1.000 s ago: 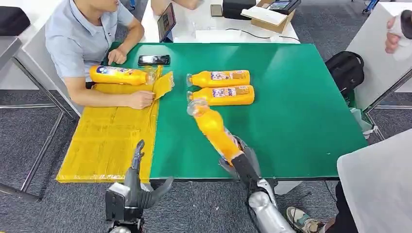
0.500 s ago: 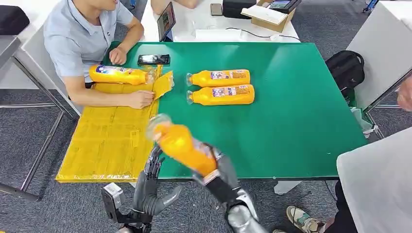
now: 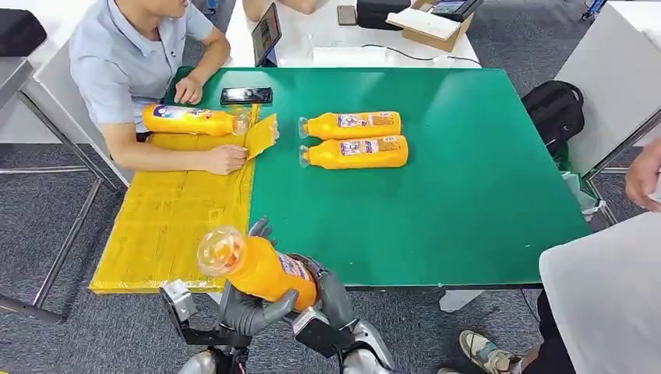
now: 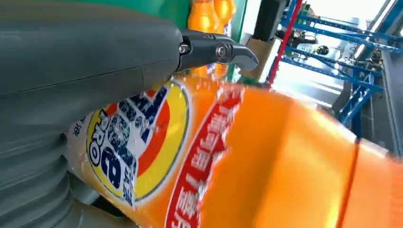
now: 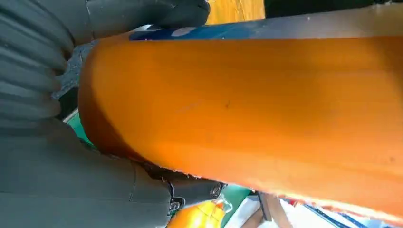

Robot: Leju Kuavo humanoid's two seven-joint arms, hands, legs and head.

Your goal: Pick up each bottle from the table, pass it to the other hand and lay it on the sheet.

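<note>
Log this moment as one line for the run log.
phase: handover | bottle held by right hand, left hand still open | two bottles on table | one bottle on sheet

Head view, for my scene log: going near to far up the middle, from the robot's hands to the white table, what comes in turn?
Orange juice bottle held in the right hand → nearer orange bottle lying on the green table → farther orange bottle beside it → white table's cardboard box.

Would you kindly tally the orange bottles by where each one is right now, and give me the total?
Bottles lying on the green table: 2
Bottle on the yellow sheet: 1
Bottle held by the right hand: 1
Total: 4 bottles
</note>
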